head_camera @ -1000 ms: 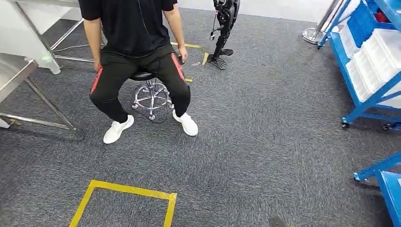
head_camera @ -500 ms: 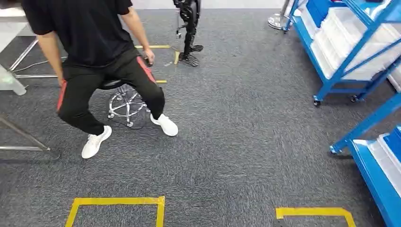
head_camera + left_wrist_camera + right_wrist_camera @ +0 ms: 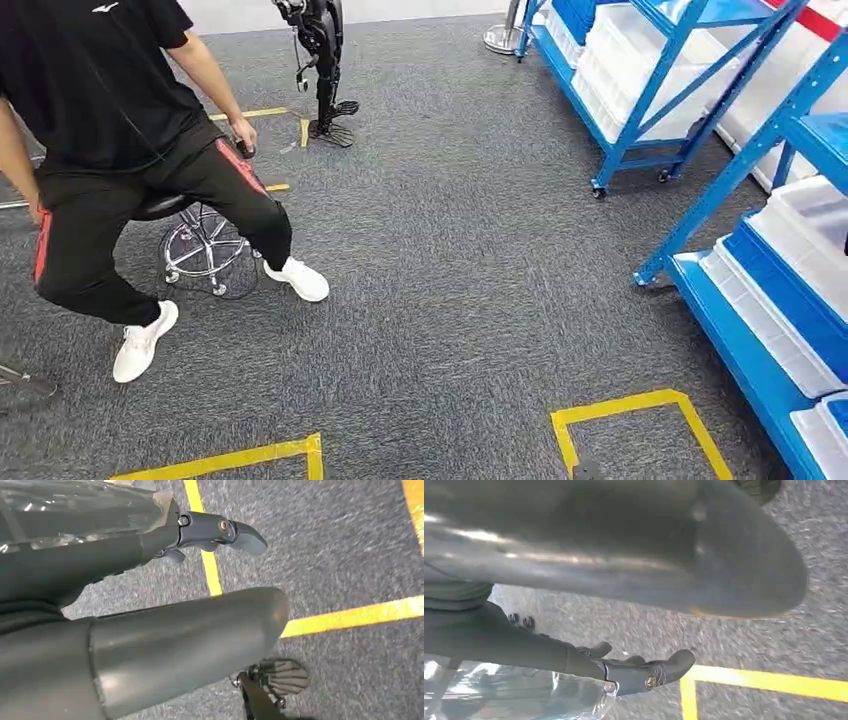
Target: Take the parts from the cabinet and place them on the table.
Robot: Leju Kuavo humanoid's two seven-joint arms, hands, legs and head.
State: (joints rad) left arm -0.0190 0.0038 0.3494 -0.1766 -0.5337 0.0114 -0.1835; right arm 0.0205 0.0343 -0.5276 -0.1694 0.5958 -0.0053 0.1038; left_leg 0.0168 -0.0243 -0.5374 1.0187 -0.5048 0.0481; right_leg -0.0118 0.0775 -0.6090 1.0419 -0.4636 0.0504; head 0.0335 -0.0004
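Left robot hand (image 3: pixel 150 595) and right robot hand (image 3: pixel 614 605) hang over carpet, fingers spread, holding nothing. Parts likely in white bins (image 3: pixel 660 75) on blue cabinet (image 3: pixel 690 90), well ahead-right of both. Risk: clipping seated person (image 3: pixel 120 150) or cabinet frame while walking

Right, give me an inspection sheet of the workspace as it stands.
Surface: grey carpet with yellow tape squares.
Job's things: blue racks hold white bins; parts too small to tell.
Clutter: nothing seen.
Robot hands: left robot hand and right robot hand hang over the carpet, fingers apart, holding nothing.
Cables: a thin lead seems to hang on the dark stand.
Surroundings: a person sits on a stool.
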